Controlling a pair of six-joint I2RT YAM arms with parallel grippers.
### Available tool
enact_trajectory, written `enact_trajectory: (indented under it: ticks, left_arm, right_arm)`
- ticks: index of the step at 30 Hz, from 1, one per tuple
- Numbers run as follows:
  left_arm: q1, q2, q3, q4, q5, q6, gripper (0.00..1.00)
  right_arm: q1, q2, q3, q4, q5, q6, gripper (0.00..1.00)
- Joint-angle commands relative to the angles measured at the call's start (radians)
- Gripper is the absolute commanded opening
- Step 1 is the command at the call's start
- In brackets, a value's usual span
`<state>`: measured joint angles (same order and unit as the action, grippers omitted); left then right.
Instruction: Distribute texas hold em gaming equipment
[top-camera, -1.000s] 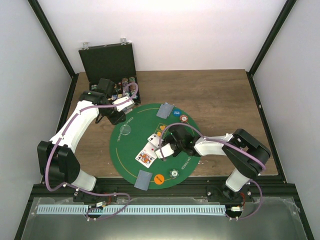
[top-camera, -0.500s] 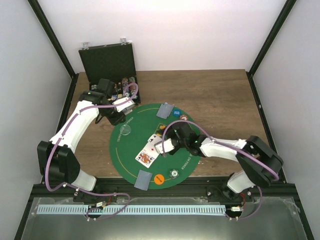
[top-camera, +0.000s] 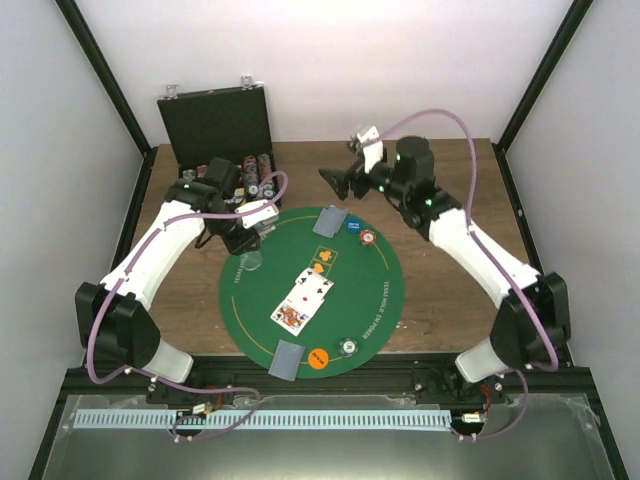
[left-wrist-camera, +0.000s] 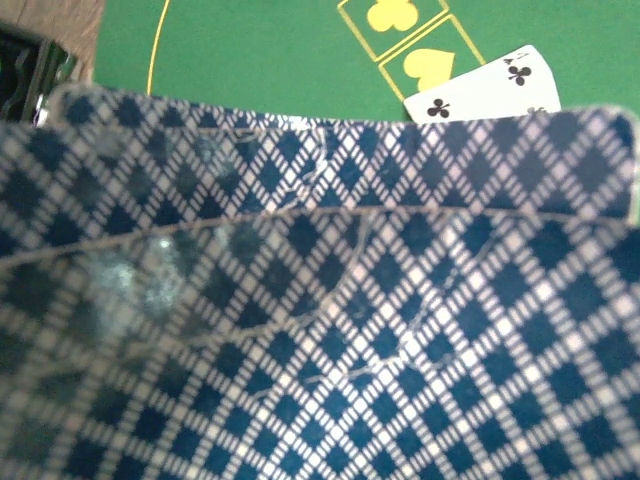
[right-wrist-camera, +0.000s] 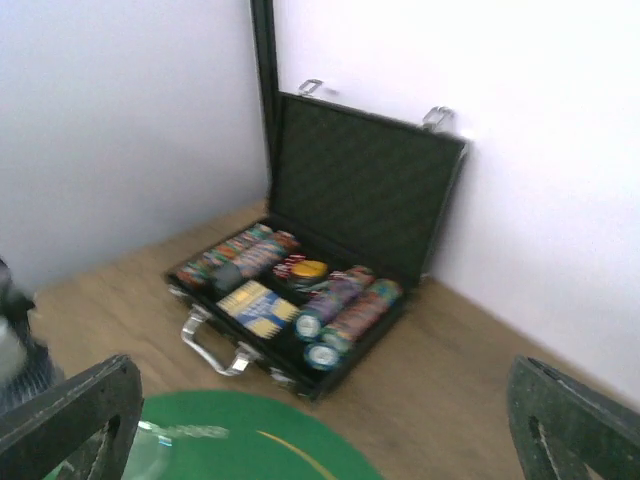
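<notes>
On the green mat (top-camera: 380, 300) lie face-up playing cards (top-camera: 303, 300), two pairs of face-down cards (top-camera: 330, 222) (top-camera: 288, 358), and orange (top-camera: 318, 358), silvery (top-camera: 348, 347), red-and-white (top-camera: 368, 238), blue (top-camera: 353, 226) and clear (top-camera: 250, 262) discs. My left gripper (top-camera: 244, 236) hangs over the mat's far-left rim. Checked blue card backs (left-wrist-camera: 320, 300) fill the left wrist view and hide its fingers, with a face-up club card (left-wrist-camera: 490, 88) beyond them. My right gripper (top-camera: 340, 180) (right-wrist-camera: 320, 430) is raised beyond the mat's far edge, open and empty, facing the case.
The black hinged case (top-camera: 215, 120) (right-wrist-camera: 370, 170) stands open at the far left corner. It holds rows of chips (right-wrist-camera: 345, 300) and a card box (right-wrist-camera: 258, 308). Its metal handle (right-wrist-camera: 215, 340) faces the mat. Bare wooden table (top-camera: 450, 190) lies to the right.
My right arm lifted off the middle of the mat, swung to the far side and opened. Face-up cards stay where it was. The left gripper shifted slightly toward the mat.
</notes>
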<state>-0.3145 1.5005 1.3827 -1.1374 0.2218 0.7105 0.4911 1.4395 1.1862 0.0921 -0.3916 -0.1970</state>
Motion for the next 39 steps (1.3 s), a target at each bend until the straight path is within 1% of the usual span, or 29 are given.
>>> enact_trajectory:
  ticks: [1,4,5,6,7,9,10,12,16,23,25,30,35,39]
  left_arm:
    - [-0.051,-0.002,0.06,-0.034,0.013,0.023,0.43]
    - [-0.063,0.013,0.095,-0.042,0.028,0.015,0.43]
    - [-0.067,0.016,0.099,-0.044,0.037,0.015,0.42]
    - [-0.069,0.018,0.102,-0.043,0.039,0.014,0.42]
    - [-0.071,0.02,0.102,-0.044,0.04,0.014,0.43]
    - [-0.074,0.021,0.096,-0.044,0.04,0.015,0.42]
    - [-0.075,0.021,0.093,-0.043,0.042,0.015,0.42]
    - [-0.075,0.024,0.085,-0.039,0.041,0.014,0.42]
    - [-0.075,0.024,0.076,-0.03,0.039,0.01,0.42]
    - [-0.075,0.029,0.09,-0.03,0.041,0.005,0.42]
    - [-0.075,0.029,0.092,-0.031,0.055,0.004,0.42]
    - [-0.076,0.029,0.089,-0.026,0.062,0.001,0.42]
    - [-0.075,0.027,0.084,-0.022,0.065,-0.001,0.42]
    - [-0.075,0.03,0.08,-0.015,0.059,-0.004,0.42]
  right_arm:
    - [-0.055,0.185,0.177,-0.22,-0.352,0.473,1.0]
    - [-0.063,0.322,0.239,-0.151,-0.677,0.647,1.0]
    - [-0.062,0.359,0.243,-0.093,-0.756,0.719,0.98]
    - [-0.06,0.39,0.232,-0.02,-0.817,0.785,0.94]
    - [-0.054,0.406,0.213,0.056,-0.845,0.848,0.9]
    - [-0.034,0.416,0.187,0.15,-0.854,0.886,0.84]
    - [-0.016,0.423,0.188,0.16,-0.854,0.877,0.82]
    - [0.014,0.445,0.2,0.15,-0.869,0.865,0.81]
    - [0.014,0.451,0.106,0.402,-0.868,1.037,0.79]
    - [0.04,0.526,0.127,0.56,-0.888,1.178,0.68]
    - [0.051,0.541,0.148,0.598,-0.902,1.208,0.68]
    - [0.081,0.579,0.202,0.595,-0.929,1.229,0.7]
    - [0.091,0.624,0.202,0.788,-0.941,1.385,0.69]
    - [0.111,0.661,0.232,0.797,-0.93,1.418,0.69]
